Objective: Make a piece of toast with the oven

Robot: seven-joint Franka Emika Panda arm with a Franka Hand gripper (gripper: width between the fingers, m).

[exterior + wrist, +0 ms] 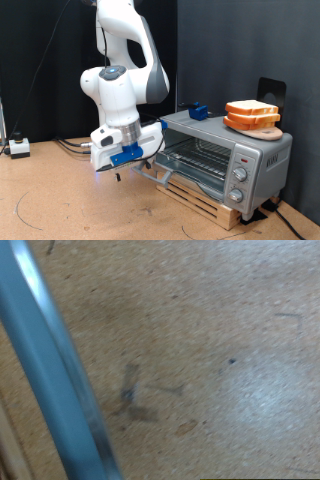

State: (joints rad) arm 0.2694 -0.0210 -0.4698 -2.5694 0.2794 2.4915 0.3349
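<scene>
The silver oven [255, 160] stands at the exterior view's right with its glass door [165, 152] swung down and open, so the wire rack [205, 152] shows inside. Three bread slices lie stacked on a round wooden board [262, 130] on the oven's top; the upper piece of toast [250, 107] has a pale face and an orange crust. My gripper [122, 172] hangs at the door's outer edge, fingers pointing down at the table, with no bread in it. In the wrist view the grey-blue bar handle [50, 370] runs close and blurred across brown tabletop; no fingers show there.
The oven rests on a low wooden pallet [205, 198]. A blue object [200, 110] sits on the oven's top, and a black holder [270, 90] behind the bread. A white box [18, 147] with cables lies at the exterior view's left. A black curtain backs the scene.
</scene>
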